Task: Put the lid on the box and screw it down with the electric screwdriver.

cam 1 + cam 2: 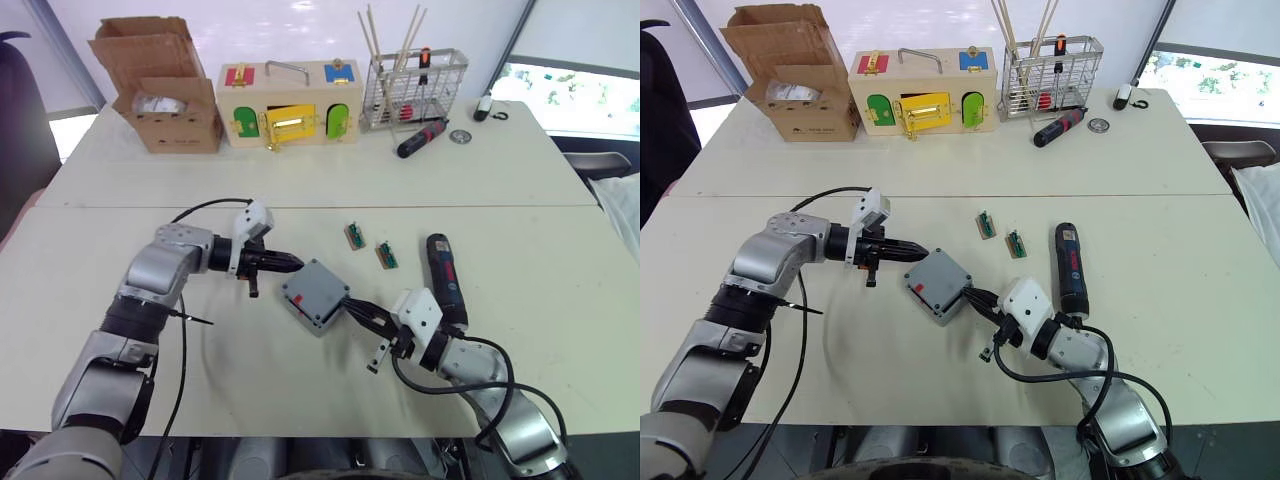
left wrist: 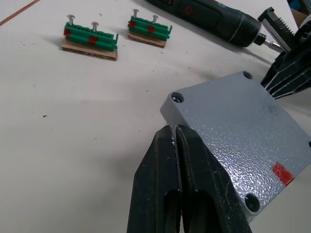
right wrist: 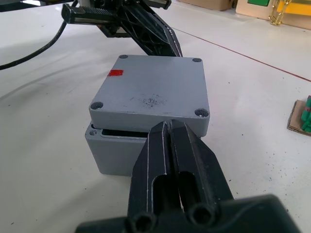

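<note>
At frame centre you have the pebbled grey lid (image 3: 153, 92) resting skewed on the square box (image 3: 114, 150), a dark gap showing. Your left gripper (image 2: 175, 133) and right gripper (image 3: 167, 127), both pinched closed and empty, nudge opposite edges, probably to square it. The dark electric screwdriver (image 1: 445, 280) lies right of centre.

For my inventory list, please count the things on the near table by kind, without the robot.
Grey box: 1
Grey lid: 1
Electric screwdriver: 1
Green screw holders: 2
Total: 5
</note>
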{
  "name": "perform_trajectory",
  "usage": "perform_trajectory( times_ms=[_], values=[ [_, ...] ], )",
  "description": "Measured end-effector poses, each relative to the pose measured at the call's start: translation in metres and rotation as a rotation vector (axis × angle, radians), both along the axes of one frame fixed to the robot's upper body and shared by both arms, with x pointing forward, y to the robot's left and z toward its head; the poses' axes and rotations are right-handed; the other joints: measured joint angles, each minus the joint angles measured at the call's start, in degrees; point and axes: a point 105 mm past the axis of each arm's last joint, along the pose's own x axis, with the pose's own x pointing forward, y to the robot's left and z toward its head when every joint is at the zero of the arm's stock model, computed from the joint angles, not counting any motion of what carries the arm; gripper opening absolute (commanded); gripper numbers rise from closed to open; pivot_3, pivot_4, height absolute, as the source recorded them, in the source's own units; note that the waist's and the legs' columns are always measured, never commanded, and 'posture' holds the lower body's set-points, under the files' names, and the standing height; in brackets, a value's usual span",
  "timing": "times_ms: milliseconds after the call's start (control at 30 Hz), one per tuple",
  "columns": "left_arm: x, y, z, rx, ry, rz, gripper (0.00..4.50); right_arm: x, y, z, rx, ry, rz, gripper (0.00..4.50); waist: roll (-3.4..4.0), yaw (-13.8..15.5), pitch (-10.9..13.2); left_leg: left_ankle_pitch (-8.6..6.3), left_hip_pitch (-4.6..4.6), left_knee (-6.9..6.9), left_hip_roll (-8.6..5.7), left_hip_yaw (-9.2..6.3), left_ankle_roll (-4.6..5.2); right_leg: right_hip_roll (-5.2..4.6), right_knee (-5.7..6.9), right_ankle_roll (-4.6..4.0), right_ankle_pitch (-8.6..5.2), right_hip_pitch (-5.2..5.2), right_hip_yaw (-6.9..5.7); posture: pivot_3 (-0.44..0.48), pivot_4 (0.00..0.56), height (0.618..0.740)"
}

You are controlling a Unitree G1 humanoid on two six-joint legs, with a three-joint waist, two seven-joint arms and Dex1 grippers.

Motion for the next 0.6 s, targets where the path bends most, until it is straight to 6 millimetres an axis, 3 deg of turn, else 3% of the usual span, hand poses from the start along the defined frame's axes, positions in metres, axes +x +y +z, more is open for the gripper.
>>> perform_trajectory(
  times_ms=[600],
  values=[
    [-0.0042, -0.0020, 0.0044, -0.004, -0.006, -0.002, 0.04, -0.0027, -0.0024, 0.0033, 0.012, 0.008, -0.013, 0.04, 0.00, 0.04, 0.00, 0.00, 0.00, 0.00, 0.00, 0.00, 0.00, 0.00, 0.00, 0.00, 0.00, 0.00, 0.00, 0.000, 0.150, 0.740]
  ],
)
